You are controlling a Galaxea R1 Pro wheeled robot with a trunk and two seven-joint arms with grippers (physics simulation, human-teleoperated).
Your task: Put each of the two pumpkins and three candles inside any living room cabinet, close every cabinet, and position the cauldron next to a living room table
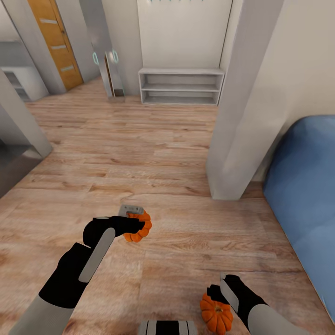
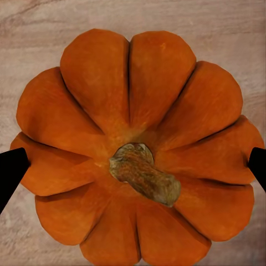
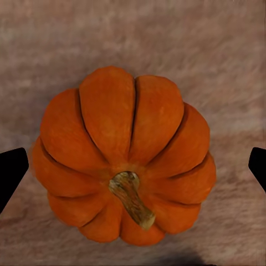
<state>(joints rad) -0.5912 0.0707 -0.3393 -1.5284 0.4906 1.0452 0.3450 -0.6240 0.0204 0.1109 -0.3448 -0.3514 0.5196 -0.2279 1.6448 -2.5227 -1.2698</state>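
Head view is showing 2 arms reaching down over a pale wooden floor (image 1: 153, 153), each at 1 small orange pumpkin. The left gripper (image 1: 135, 218) is sitting directly over the left pumpkin (image 1: 138, 229), which is partly hidden beneath the black wrist and the grey gripper body. The right gripper (image 1: 221, 291) is hanging just above the right pumpkin (image 1: 217, 314), close to the lower edge of the view. The 2 pumpkins are lying well apart on the floor boards.

Left wrist view is looking straight down on the left pumpkin (image 2: 136, 147), stem pointing toward the camera, with 1 black fingertip (image 2: 11, 169) at each side touching or almost touching its ribs; I cannot tell whether the gripper is clenched on it or merely spread around it.

Right wrist view is showing the right pumpkin (image 3: 124, 158) centred between 2 black fingertips (image 3: 11, 169) that are standing clear of its sides, so this gripper is released and spread wide, with floor showing between fingertip and pumpkin on both sides.

Farther back, a white open shelf unit (image 1: 181, 86) is standing against the far wall, a grey pillar (image 1: 244, 100) is rising at the right, and a blue cushioned piece (image 1: 304, 195) is lying beside it. An orange-brown door (image 1: 56, 42) is standing at the far left.
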